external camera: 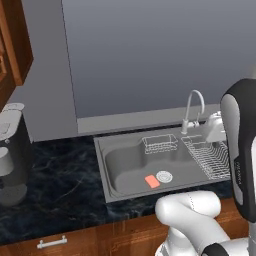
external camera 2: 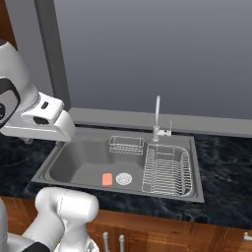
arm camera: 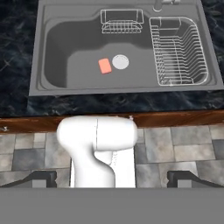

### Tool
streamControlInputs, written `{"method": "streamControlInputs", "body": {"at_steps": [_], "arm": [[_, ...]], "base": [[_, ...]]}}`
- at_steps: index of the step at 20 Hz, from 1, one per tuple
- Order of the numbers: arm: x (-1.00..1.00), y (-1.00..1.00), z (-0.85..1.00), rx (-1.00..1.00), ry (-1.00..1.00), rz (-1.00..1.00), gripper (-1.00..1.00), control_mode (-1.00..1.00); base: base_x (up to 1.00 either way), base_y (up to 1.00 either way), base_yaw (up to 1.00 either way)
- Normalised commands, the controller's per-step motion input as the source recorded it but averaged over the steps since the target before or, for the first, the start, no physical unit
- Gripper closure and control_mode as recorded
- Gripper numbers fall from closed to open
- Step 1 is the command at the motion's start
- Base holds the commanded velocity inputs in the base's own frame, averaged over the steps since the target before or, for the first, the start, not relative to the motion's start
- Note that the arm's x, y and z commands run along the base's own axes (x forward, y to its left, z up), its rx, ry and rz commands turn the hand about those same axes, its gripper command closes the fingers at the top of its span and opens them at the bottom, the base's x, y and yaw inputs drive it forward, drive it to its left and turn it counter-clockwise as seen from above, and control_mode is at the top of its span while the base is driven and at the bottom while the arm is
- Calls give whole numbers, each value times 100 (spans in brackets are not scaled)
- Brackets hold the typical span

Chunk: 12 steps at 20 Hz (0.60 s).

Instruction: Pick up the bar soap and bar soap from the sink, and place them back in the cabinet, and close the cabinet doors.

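The dark marble desk carried the grey sink below a large grey wall panel. A reddish-brown cabinet door stood at the upper left of the left base view, above a dark coffee machine. Inside the sink, a wire dish rack filled the right part and a small wire basket sat at the back wall, near the faucet. One bar soap lay flat on the basin floor, just beside the round drain. The end effector was raised well above the sink; its fingertips stood wide apart, holding nothing.
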Motion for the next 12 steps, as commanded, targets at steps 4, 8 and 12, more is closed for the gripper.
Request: {"method": "streamControlInputs", "body": {"at_steps": [4, 8, 12], "arm": [[18, 3, -7, 0, 0, 0, -100, -100], [45, 14, -19, 0, 0, 0, -100, -100], [48, 16, -23, 0, 0, 0, -100, -100]], "base": [[17, 0, 0], [0, 0, 0], [0, 0, 0]]}}
